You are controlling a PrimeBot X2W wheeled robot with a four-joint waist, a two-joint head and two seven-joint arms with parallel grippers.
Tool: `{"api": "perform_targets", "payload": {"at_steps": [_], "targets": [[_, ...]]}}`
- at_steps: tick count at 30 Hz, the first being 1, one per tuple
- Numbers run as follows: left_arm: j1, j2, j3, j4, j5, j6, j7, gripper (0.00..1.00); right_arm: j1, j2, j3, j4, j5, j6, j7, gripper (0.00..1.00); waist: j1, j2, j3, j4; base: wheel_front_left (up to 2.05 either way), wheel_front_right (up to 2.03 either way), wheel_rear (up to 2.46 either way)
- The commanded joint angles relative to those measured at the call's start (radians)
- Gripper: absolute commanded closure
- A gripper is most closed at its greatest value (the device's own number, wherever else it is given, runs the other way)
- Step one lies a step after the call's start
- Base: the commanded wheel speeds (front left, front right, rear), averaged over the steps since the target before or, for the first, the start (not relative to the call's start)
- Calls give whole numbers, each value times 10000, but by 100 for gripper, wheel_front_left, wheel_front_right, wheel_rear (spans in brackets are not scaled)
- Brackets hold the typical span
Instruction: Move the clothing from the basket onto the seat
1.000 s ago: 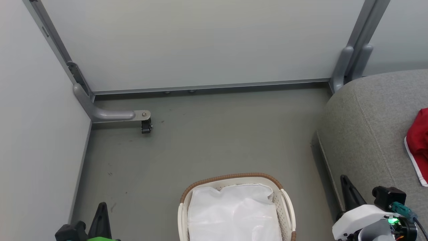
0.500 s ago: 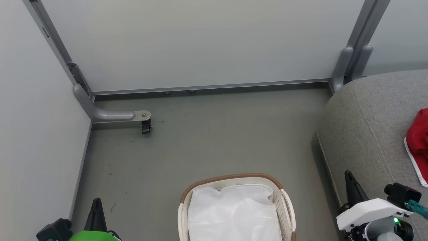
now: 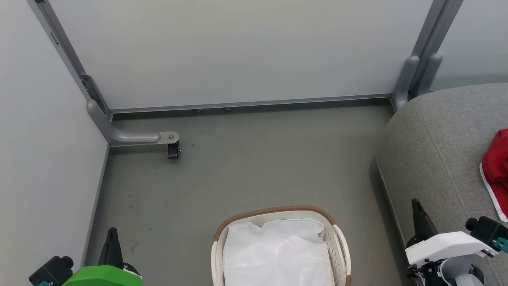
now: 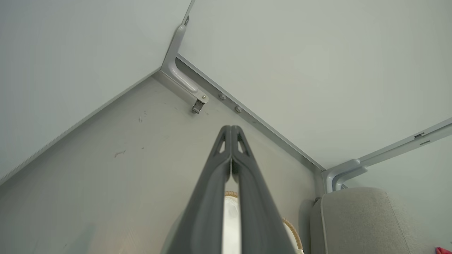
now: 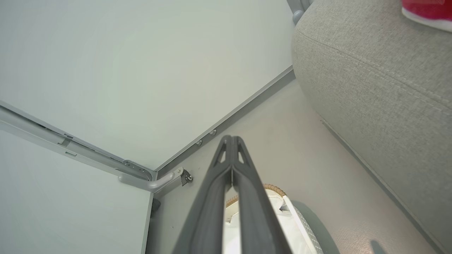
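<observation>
**Materials and forms.** The basket (image 3: 274, 209) is moulded in cream-white plastic, oval in plan, with perforated sides and a brown woven rim. Its interior is covered by a smooth, lightly crumpled white liner (image 3: 278, 254). The seat (image 3: 436, 151) is upholstered in coarse grey fabric, with rounded edges and a stitched seam along its top. The clothing (image 3: 496, 163) is soft bright red fabric with white edge trim. It is laid on top of the seat at the far right, is cut off by the picture edge, and is well apart from the basket.

**Surroundings.** The basket is set on a matt grey floor (image 3: 246, 159) at the near centre, with the seat to its right. Flat pale wall panels (image 3: 238, 51) in grey metal rails close the far and left sides. At the far left corner a rounded grey bracket (image 3: 135, 138) is fitted with a small black caster (image 3: 173, 151). A grey post (image 3: 416, 75) is fixed behind the seat's far corner.

**Arm pose.** The left gripper (image 3: 112, 230) is held at the near left, ahead of a green housing (image 3: 103, 276), with its fingers directed toward the far wall. The right gripper (image 3: 415, 202) is held at the near right beside the seat's left edge, ahead of a white housing (image 3: 444, 246). On both, the jaws are pressed together at the tips and nothing is grasped.
</observation>
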Motion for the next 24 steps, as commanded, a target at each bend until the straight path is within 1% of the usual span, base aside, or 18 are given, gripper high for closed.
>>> {"api": "perform_targets", "payload": {"at_steps": [1,24], "targets": [[-330,67,63,-191,-362,-55,74,100,-143,-81,-37,-202,371,-1,93,100,0,11,-1,1,0,0,0],[-627,82,217,-508,-3196,-125,817,100,-181,-103,-114,-609,3143,-2,832,100,0,18,-27,7,0,0,0]]}}
